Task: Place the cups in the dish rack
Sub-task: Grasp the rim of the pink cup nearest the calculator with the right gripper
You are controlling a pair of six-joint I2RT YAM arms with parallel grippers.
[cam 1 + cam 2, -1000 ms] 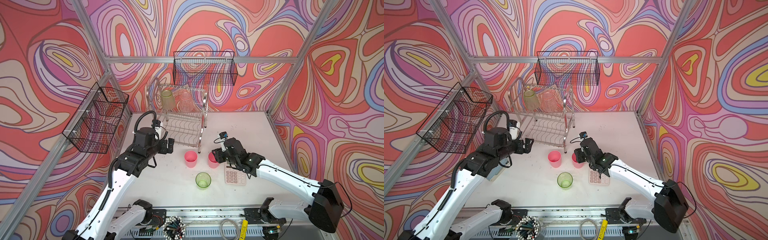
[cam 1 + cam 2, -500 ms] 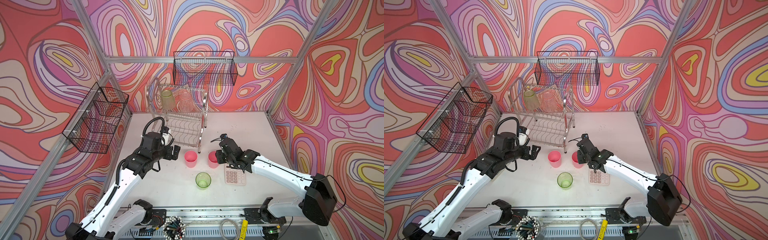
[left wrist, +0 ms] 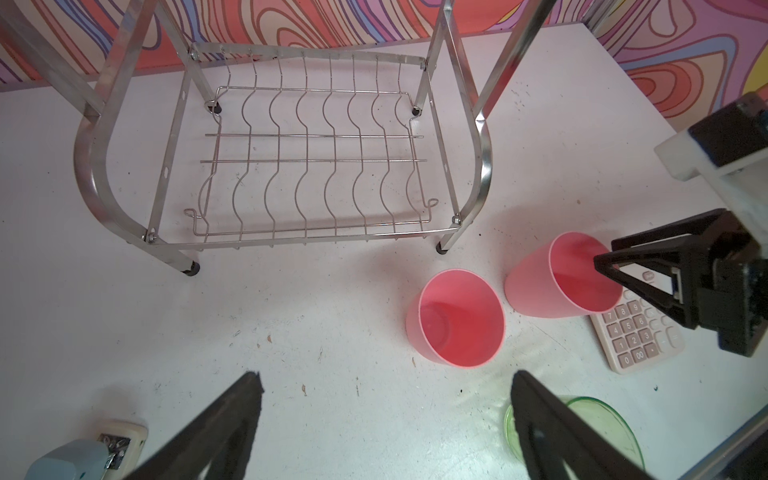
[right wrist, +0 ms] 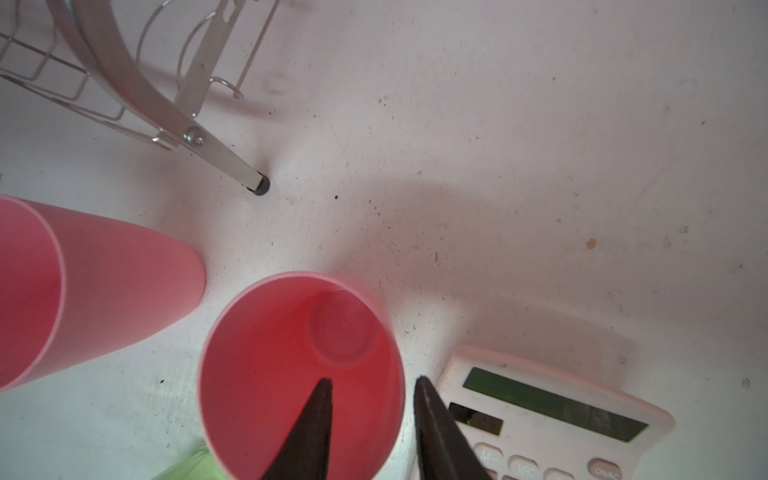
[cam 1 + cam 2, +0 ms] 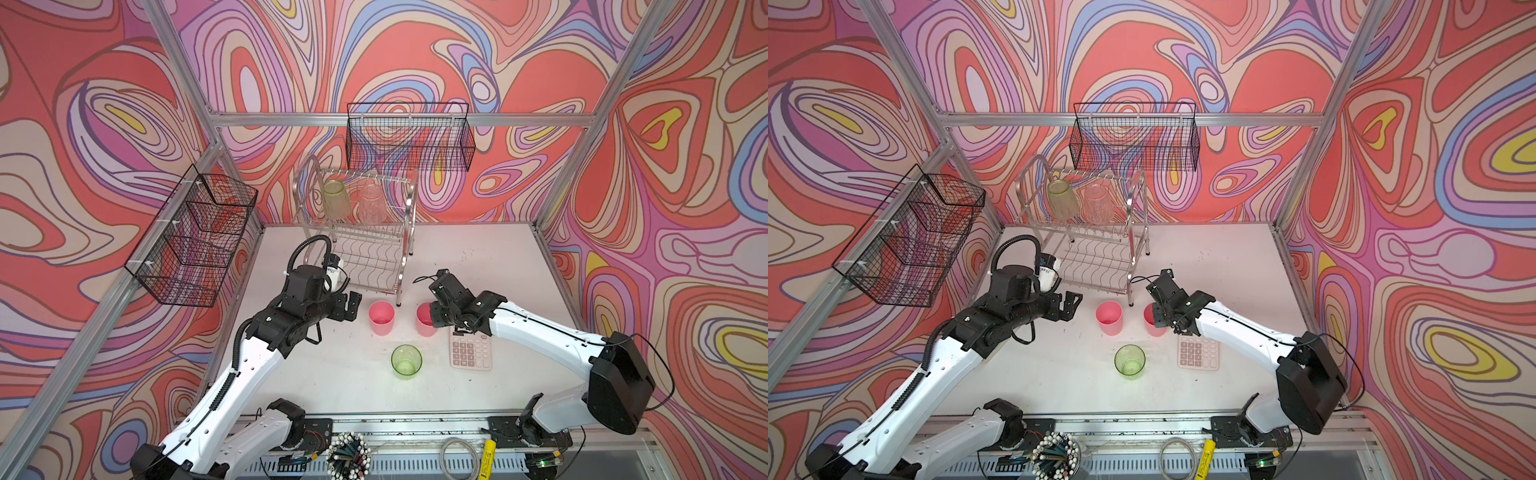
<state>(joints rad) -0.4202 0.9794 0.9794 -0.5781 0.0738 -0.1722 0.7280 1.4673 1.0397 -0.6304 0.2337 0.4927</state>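
Two pink cups stand upright in front of the dish rack (image 5: 405, 249): one on the left (image 5: 381, 318) and one on the right (image 5: 424, 320). A green cup (image 5: 406, 360) stands nearer the front edge. On the rack's top tier, a green cup (image 5: 336, 199) and a clear ribbed cup (image 5: 372, 203) sit mouth down. My right gripper (image 4: 372, 380) straddles the right pink cup's (image 4: 291, 365) rim, one finger inside and one outside, with gaps still showing. My left gripper (image 3: 386, 382) is wide open and empty, just left of the left pink cup (image 3: 457, 320).
A pink calculator (image 5: 470, 351) lies right beside the right pink cup, under my right wrist. Black mesh baskets hang on the back wall (image 5: 409, 137) and the left wall (image 5: 195, 237). The rack's front foot (image 4: 259, 187) stands close to both pink cups.
My right gripper's fingers have narrowed around the right pink cup's rim. My left arm has come down a little, keeping its open gripper close to the left pink cup.
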